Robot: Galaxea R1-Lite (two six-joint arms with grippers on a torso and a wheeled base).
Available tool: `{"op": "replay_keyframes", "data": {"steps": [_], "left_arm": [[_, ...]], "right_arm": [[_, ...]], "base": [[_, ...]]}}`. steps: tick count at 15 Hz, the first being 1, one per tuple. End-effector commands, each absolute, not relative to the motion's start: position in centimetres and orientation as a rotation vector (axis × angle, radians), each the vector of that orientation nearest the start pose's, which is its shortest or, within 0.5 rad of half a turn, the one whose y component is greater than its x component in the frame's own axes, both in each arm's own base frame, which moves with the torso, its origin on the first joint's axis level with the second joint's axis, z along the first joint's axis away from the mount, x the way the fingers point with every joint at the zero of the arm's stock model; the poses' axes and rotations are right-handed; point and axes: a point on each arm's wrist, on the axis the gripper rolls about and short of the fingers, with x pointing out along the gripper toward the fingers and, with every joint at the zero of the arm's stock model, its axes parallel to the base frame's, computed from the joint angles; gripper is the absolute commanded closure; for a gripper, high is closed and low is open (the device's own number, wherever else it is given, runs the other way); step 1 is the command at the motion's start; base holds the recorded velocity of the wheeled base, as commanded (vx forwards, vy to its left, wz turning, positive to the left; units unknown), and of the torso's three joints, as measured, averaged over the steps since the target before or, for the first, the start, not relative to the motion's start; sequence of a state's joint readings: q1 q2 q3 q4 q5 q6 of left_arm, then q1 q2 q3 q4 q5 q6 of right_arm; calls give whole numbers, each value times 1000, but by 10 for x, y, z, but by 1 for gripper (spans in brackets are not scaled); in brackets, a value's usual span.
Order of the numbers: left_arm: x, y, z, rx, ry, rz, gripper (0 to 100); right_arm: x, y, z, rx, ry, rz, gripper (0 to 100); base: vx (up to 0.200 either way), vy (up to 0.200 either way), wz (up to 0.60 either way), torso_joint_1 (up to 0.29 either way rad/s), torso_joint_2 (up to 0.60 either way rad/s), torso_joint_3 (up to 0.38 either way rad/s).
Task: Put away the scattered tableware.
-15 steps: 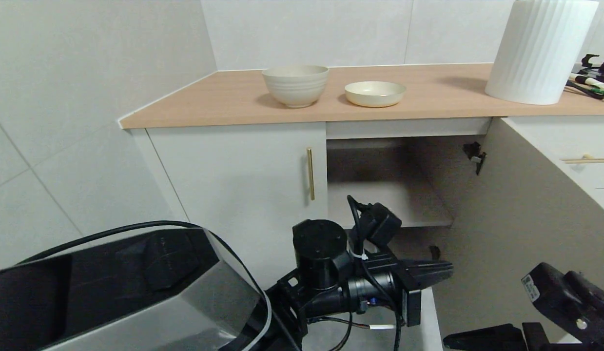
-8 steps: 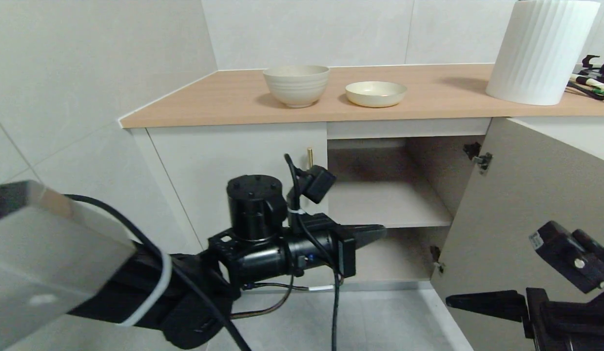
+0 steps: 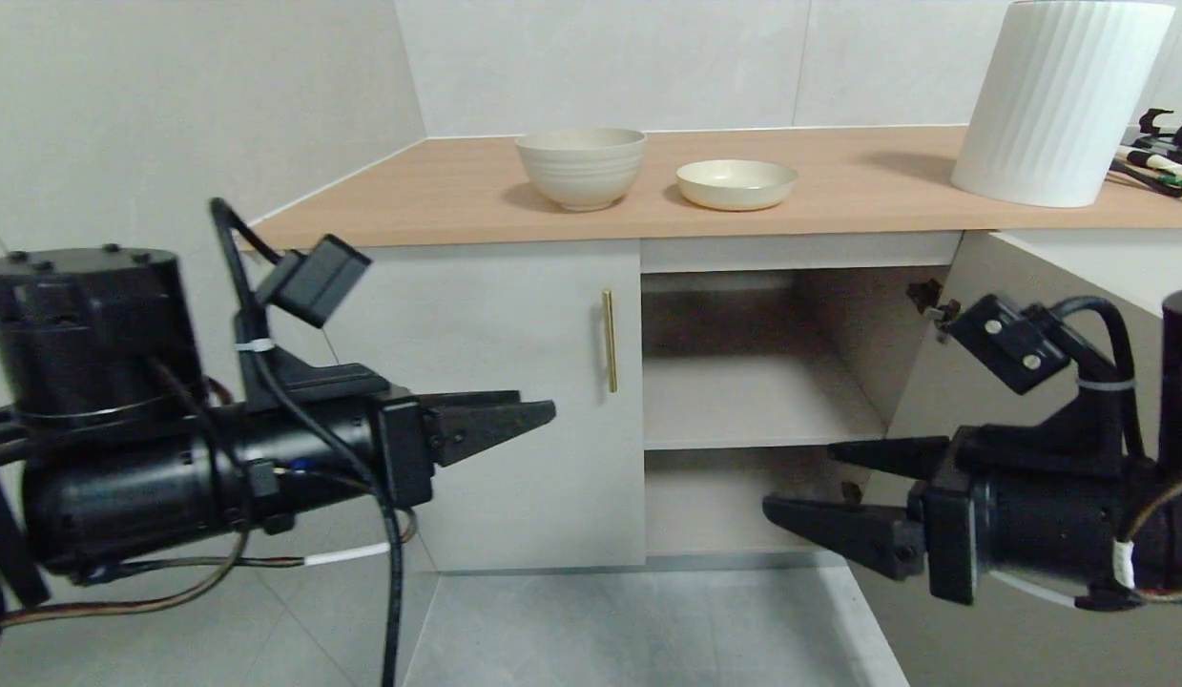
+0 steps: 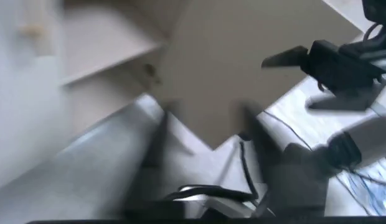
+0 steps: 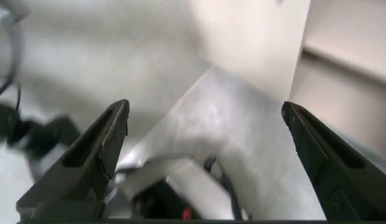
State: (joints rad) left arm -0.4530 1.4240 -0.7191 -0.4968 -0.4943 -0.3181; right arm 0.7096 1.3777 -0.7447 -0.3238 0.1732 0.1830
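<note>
A beige ribbed bowl (image 3: 580, 167) and a shallow cream dish (image 3: 736, 183) stand side by side on the wooden counter (image 3: 428, 205). Both grippers hang well below them, in front of the cabinet. My left gripper (image 3: 538, 412) is level with the closed left door and points right; the left wrist view shows it (image 4: 205, 124) blurred, fingers apart, holding nothing. My right gripper (image 3: 797, 477) points left before the open compartment, open wide and empty, its fingers (image 5: 106, 146) spread over the floor.
The right cabinet door (image 3: 1020, 324) stands open, showing a bare shelf (image 3: 753, 401). The left door has a brass handle (image 3: 608, 341). A tall white ribbed container (image 3: 1067, 95) and some pens (image 3: 1153, 157) sit at the counter's right end. The floor (image 3: 629, 630) is grey tile.
My left arm has swung left and up, from in front of the open compartment to the closed door. My right arm has risen into fuller view, its gripper now before the compartment.
</note>
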Motion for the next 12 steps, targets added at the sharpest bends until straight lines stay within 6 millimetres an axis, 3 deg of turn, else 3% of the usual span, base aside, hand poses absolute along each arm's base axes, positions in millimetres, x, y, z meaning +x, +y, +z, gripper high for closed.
{"op": "replay_keyframes", "data": {"steps": [1,4,7,12], "left_arm": [[173,-76,239,-307,257,-811,0],[172,-68,241,-310,237,-768,0],[178,-69,241,-310,234,-739,0],[184,-71,250,-306,207,-740,0]], "right_arm": [[195,167,225,88,389,823,0],[201,166,230,106,397,795,0],[205,159,234,115,419,687,0],[205,158,234,108,422,677,0]], "base": [[0,0,0,0,0,0],[0,0,0,0,0,0],[0,0,0,0,0,0],[0,0,0,0,0,0]]}}
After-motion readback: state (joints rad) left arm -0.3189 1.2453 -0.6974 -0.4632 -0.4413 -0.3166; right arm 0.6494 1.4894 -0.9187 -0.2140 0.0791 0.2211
